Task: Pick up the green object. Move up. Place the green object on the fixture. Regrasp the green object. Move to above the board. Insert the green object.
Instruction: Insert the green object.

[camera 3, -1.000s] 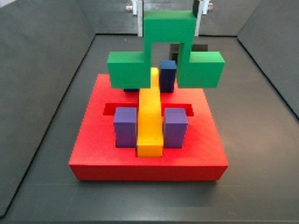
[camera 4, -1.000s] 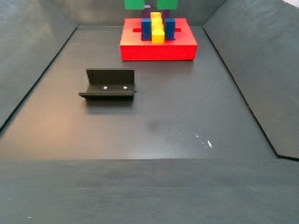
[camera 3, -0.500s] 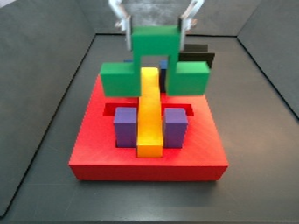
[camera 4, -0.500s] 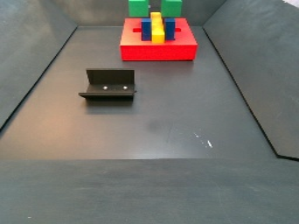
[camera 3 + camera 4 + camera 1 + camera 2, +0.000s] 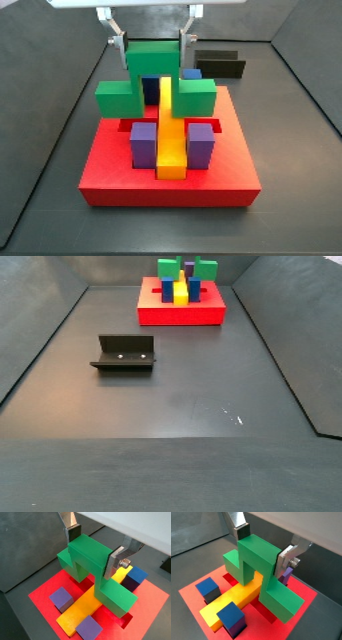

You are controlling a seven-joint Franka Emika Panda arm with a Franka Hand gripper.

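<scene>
My gripper (image 5: 152, 48) is shut on the green object (image 5: 199, 97), its silver fingers clamping the central block from both sides in both wrist views (image 5: 93, 548) (image 5: 263, 548). The green object (image 5: 85, 562) hangs upright with its two arms pointing out sideways and its right leg above the yellow bar (image 5: 171, 135), just over the red board (image 5: 167, 182). Whether the arms touch the board I cannot tell. The fixture (image 5: 124, 353) stands apart on the dark floor, also seen behind the board (image 5: 222, 66).
Two purple blocks (image 5: 143, 142) (image 5: 201, 142) flank the yellow bar on the board (image 5: 43, 594). A dark blue block (image 5: 135, 577) sits at the far end behind the green object. Grey walls enclose the floor (image 5: 174, 406).
The gripper with the green object has moved left and down in the side view, so the arms now sit lower and further left.
</scene>
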